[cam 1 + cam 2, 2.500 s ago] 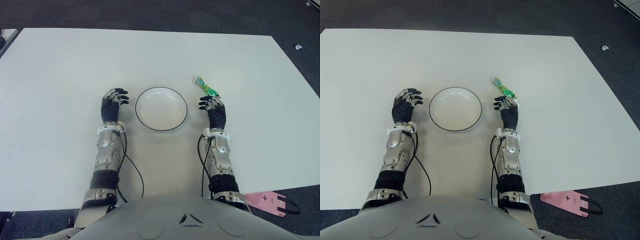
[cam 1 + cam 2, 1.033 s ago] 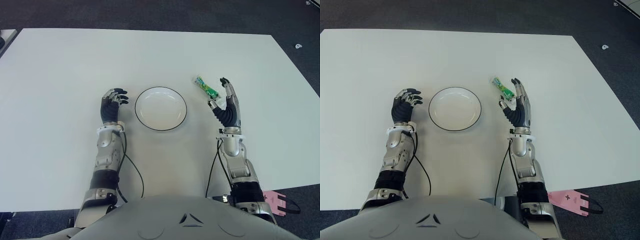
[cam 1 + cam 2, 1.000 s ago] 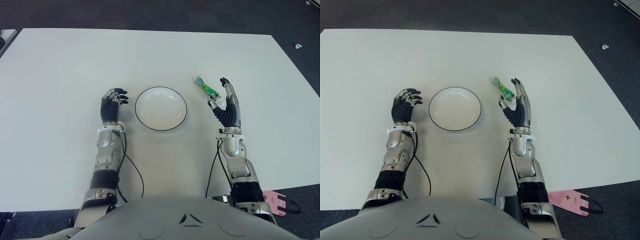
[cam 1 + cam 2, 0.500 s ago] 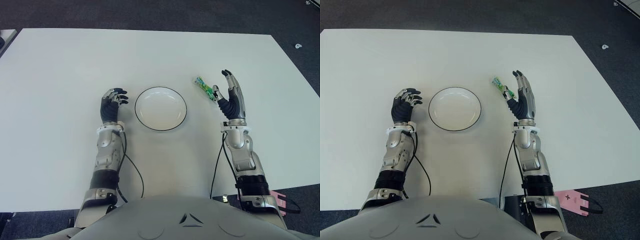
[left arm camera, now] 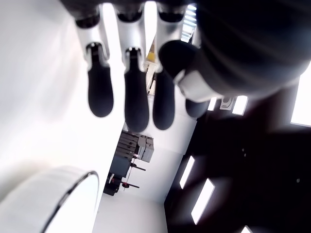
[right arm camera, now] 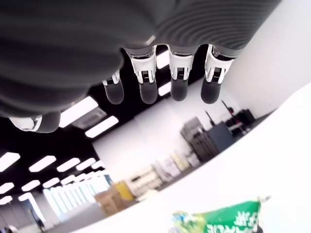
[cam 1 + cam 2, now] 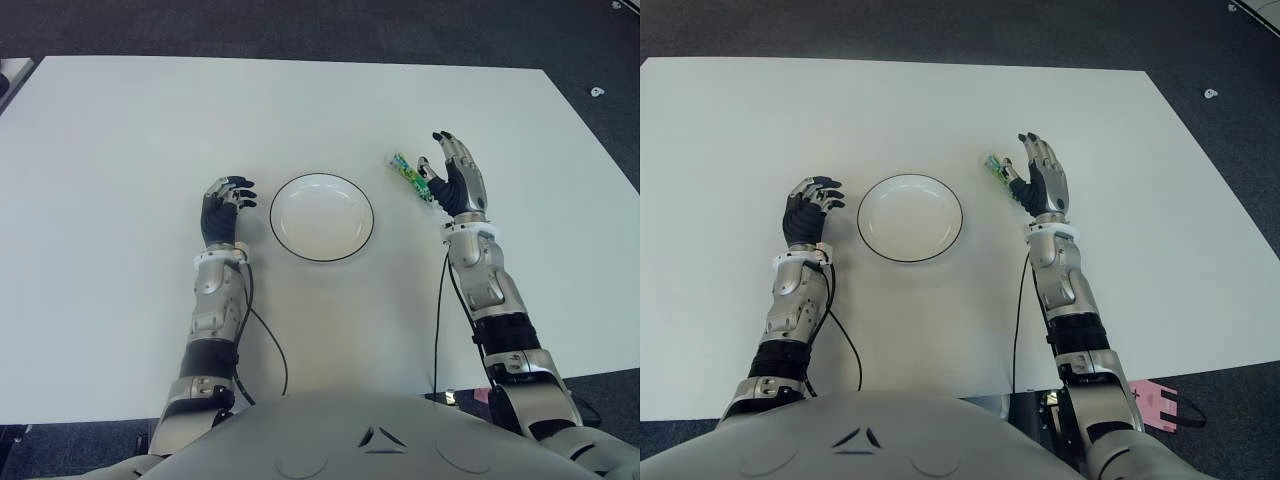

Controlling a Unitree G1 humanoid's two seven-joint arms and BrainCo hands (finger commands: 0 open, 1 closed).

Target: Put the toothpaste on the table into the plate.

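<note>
A pink tag (image 7: 1152, 405) lies on the dark floor (image 7: 300, 25).

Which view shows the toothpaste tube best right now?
Left eye view: the whole toothpaste tube lies on the table beside the open right hand. The right eye view shows it partly hidden by that hand; the right wrist view catches one end; the left wrist view shows none.

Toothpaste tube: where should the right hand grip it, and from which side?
Probably across the middle of the toothpaste, coming from above. It lies flat and slanted on the table, right of the plate, with the open right hand beside it.
</note>
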